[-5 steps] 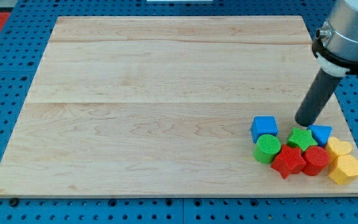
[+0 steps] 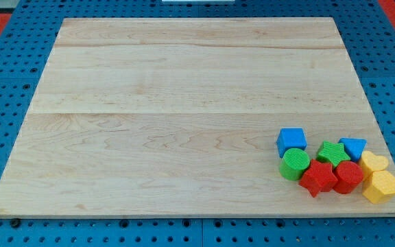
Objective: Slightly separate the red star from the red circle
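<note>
The red star (image 2: pixel 318 178) lies near the view's bottom right of the wooden board (image 2: pixel 184 103). The red circle (image 2: pixel 349 175) sits right against the star's right side, touching it. Both are part of a tight cluster of blocks. My tip and the arm do not show in the camera view.
Around the two red blocks: a green circle (image 2: pixel 294 165) touching the star's left, a blue cube (image 2: pixel 291 140) above it, a green star (image 2: pixel 332 152), a blue triangle (image 2: pixel 354 147), and two yellow blocks (image 2: pixel 374 163) (image 2: pixel 381 186) by the board's right edge.
The arm and its rod, which stood just above the green star and blue triangle, have left the view. The blocks have not moved.
</note>
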You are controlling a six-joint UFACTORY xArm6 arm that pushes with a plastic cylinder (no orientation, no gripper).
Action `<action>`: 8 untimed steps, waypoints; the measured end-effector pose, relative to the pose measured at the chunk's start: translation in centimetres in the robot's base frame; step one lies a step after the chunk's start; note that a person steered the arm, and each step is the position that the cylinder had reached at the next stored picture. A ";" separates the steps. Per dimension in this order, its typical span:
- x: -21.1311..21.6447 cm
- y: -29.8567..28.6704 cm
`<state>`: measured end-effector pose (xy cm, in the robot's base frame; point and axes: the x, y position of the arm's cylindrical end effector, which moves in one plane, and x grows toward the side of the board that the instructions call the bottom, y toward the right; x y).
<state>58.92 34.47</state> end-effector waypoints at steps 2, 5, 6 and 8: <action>2.7 -2.1; 2.8 -5.7; 2.8 -6.5; 2.4 -7.7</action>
<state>61.29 26.78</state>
